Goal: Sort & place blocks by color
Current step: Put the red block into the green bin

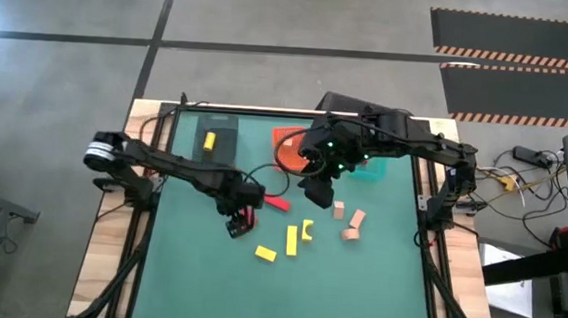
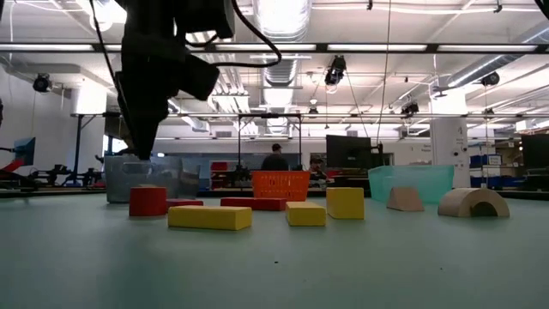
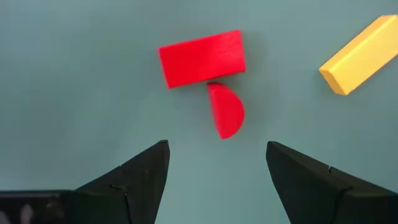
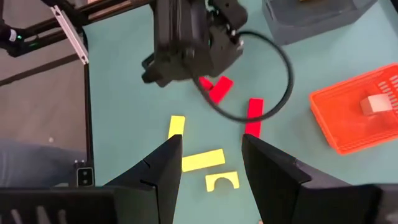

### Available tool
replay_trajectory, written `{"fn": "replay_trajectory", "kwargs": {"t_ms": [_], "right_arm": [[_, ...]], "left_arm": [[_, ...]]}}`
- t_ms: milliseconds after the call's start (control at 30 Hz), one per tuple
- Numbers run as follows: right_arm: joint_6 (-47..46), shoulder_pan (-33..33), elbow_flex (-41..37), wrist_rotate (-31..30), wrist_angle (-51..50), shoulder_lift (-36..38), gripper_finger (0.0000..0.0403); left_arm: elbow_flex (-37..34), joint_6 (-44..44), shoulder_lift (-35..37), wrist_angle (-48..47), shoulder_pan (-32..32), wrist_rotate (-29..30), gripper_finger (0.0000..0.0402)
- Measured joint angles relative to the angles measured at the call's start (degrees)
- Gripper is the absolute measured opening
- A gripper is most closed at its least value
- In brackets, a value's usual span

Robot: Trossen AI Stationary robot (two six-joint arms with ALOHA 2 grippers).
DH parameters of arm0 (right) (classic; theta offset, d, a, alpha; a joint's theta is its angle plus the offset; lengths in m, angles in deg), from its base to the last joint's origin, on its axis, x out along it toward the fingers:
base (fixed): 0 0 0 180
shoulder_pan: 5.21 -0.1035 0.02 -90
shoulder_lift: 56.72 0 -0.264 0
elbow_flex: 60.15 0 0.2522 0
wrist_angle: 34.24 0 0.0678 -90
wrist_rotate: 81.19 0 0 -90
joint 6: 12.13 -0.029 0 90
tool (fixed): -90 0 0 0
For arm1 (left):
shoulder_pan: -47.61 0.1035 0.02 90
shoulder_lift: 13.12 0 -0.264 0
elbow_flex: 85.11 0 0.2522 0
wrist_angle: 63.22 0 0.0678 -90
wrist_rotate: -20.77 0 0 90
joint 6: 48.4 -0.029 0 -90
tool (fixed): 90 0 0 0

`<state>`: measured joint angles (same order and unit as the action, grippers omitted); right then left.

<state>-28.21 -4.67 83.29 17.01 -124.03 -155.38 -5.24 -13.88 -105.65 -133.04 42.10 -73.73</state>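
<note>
The dark grey tray [image 1: 220,140] sits at the far left of the green table mat [image 1: 196,273], with one small yellow block [image 1: 208,141] lying inside it.

Nearer, the left gripper [image 1: 239,221] hangs over the mat with its two dark fingers [image 3: 140,177] spread wide and nothing between them. Straight below it lie two red blocks: a flat, matte rectangular bar [image 3: 201,57] and a half-disc [image 3: 226,111] whose straight edge stands roughly square to the bar's long side, one corner touching or nearly touching it. In the overhead view they show only as a red patch [image 1: 244,216] under the gripper.

Just right of that a long thin red bar [image 1: 277,204] lies on the mat, its long axis slanting a little. Nearer the front edge lie three yellow blocks: a bar [image 1: 265,252] lying across, a bar [image 1: 291,240] pointing front to back, and a small arch-cut piece [image 1: 307,229].

Behind them is the orange mesh tray [image 1: 287,147], holding a pale block [image 4: 375,104].

The right gripper [image 1: 319,194] hovers over the mat's middle, its jaws parted and empty.

To its right rest three pale pinkish-tan blocks, a small one [image 1: 340,210] and two larger pieces [image 1: 355,224]; from table height one is a wedge [image 2: 404,199], another an arch [image 2: 473,202]. The teal tray [image 1: 376,165] lies behind, mostly under the right arm.
</note>
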Motion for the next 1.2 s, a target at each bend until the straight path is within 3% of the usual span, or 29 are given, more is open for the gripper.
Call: {"fn": "replay_trajectory", "kwargs": {"t_ms": [400,867,1000,1200], "right_arm": [[-0.45,-0.8,0.0,-0.77,-0.21,0.8,0.0157],[-0.44,-0.82,0.0,-0.76,-1.33,0.8,0.0157],[-0.02,-0.81,0.0,-0.78,-1.71,0.8,0.0157],[0.22,-0.8,0.0,-0.82,-1.72,0.8,0.0157]], "left_arm": [[0.0,5.62,-5.81,7.24,-0.89,0.11,0.0253],[-0.04,6.99,-12.06,7.18,-1.82,0.29,0.0252],[-0.07,7.13,-11.88,7.37,-1.96,1.05,0.0235],[-0.06,7.2,-11.09,7.41,-1.94,1.55,0.0175]]}}
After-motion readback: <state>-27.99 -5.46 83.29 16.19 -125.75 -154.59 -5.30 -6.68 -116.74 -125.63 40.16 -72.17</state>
